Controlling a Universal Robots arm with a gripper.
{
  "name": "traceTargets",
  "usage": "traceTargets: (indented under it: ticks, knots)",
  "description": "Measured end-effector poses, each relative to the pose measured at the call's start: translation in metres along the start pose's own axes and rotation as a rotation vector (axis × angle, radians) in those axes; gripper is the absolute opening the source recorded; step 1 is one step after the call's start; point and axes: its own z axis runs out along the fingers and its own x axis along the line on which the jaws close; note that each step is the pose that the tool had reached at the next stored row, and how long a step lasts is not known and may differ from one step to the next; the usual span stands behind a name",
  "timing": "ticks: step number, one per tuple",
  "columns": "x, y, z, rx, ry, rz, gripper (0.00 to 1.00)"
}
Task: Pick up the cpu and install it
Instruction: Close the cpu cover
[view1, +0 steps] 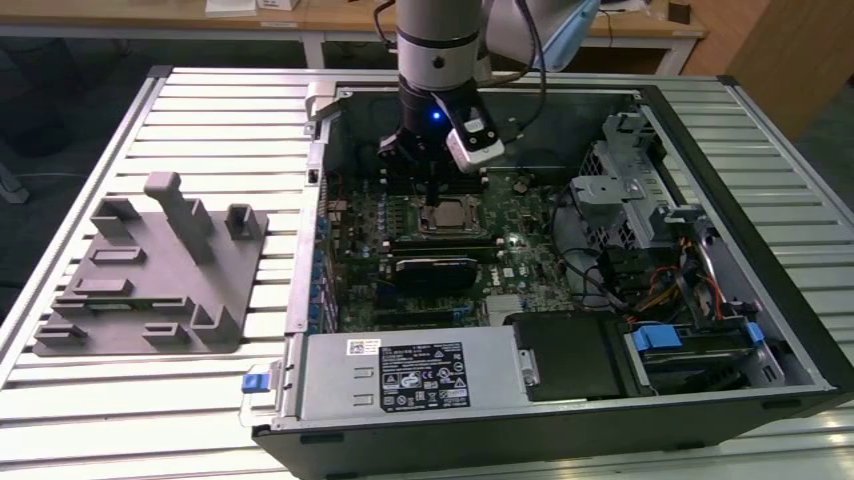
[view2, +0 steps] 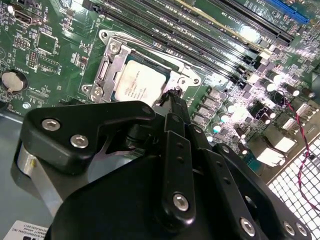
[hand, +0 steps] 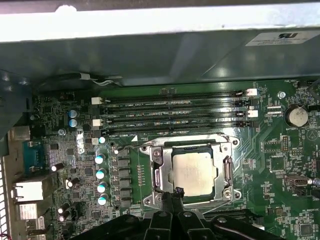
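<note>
Inside socket frame (hand: 195, 141): cpu (hand: 194, 172) seated, print unreadable.

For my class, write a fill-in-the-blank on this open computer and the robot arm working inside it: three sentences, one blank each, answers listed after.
1. The cpu lies in the ___ on the green motherboard.
2. The grey fixture stands on the slatted table, on the exterior view's ___ of the computer case.
3. The gripper, shut over the motherboard, holds ___.

Missing words: socket; left; nothing.
</note>
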Motion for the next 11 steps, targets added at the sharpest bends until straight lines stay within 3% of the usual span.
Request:
traceTargets:
  ticks: [11]
  knots:
    - [0.0043, 0.0006, 0.0095, 0.0004, 0.0001, 0.0, 0.11]
